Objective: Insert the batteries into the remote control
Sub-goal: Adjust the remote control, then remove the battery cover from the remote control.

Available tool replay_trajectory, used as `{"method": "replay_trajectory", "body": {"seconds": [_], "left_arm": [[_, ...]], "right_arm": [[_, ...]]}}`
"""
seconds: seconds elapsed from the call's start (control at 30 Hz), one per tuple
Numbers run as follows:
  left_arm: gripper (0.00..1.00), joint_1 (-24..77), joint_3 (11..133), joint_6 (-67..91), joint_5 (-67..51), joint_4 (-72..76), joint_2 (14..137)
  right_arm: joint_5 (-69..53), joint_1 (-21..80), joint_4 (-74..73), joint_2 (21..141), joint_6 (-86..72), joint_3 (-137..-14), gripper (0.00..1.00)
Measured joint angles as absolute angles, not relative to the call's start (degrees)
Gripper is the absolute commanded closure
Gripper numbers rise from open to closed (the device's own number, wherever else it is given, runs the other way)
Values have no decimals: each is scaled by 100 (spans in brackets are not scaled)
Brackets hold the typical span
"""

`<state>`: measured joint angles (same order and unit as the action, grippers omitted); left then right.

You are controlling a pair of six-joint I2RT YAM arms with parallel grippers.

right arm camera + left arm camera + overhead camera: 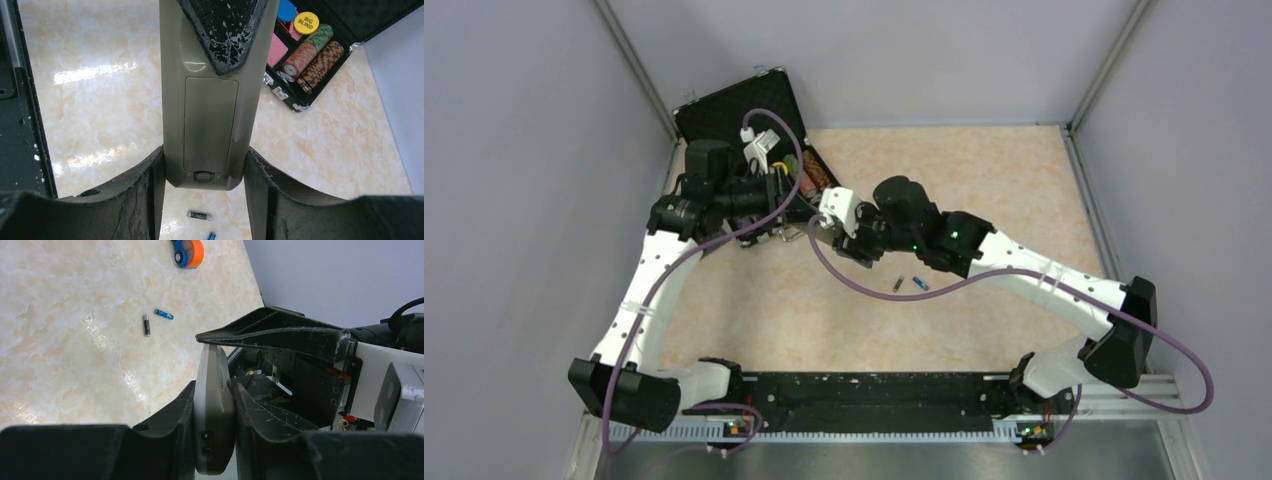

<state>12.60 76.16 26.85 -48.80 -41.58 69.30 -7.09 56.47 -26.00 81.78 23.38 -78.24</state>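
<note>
Item 1. Remote control (209, 125): we log it off the bench (984, 180), held between both arms. In the right wrist view it runs from top centre down to lower centre, greyish back toward the camera. Its compartment lid (210, 95) is shut.

Item 2. Right pincer (204, 155): we record it gripping the remote control across its width at the lower end, one finger against each long edge.

Item 3. Left pincer (214, 390): in the left wrist view it is clamped on the remote control's flat faces, with the remote seen edge-on at lower centre. One of its fingers lies over the remote's back at the top of the right wrist view.

Item 4. Dark grey battery (898, 284) and blue battery (920, 283): both lie loose on the bench, side by side and slightly apart, just right of centre in the top view, below the right arm's wrist.

Item 5. Black case (734, 110): open at upper left of the top view. We note stacked poker chips (312, 55) inside it.

Item 6. Orange and blue toy (188, 252): on the bench, at the top edge of the left wrist view.
</note>
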Motion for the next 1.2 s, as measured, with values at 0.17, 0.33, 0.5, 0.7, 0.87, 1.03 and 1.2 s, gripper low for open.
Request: {"method": "replay_trajectory", "body": {"seconds": [0.17,0.33,0.5,0.7,0.87,1.03,1.2], "left_arm": [[100,1247,7618,2685,-4901,-4160,6993],[100,1247,7467,2869,-4862,-3815,6936],[100,1247,6685,3426,-4637,-2773,6606],[100,1247,5708,3819,-4167,-1406,5999],[100,1247,5120,4158,-3791,-521,5527],[100,1247,4923,4357,-3610,-97,5290],[100,1247,4923,4386,-3625,27,5212]], "right_arm": [[-624,5647,-2587,8176,2287,-7797,32],[-475,5647,-2394,8029,2010,-7592,10],[-515,5487,-2062,7262,1227,-6847,23],[-919,4523,-1575,6598,-906,-6619,45],[-1144,4368,-1173,6667,-2762,-6654,47],[-1551,4303,-602,6963,-4407,-6558,48],[-1793,4294,-213,7220,-5127,-6410,60]]}}
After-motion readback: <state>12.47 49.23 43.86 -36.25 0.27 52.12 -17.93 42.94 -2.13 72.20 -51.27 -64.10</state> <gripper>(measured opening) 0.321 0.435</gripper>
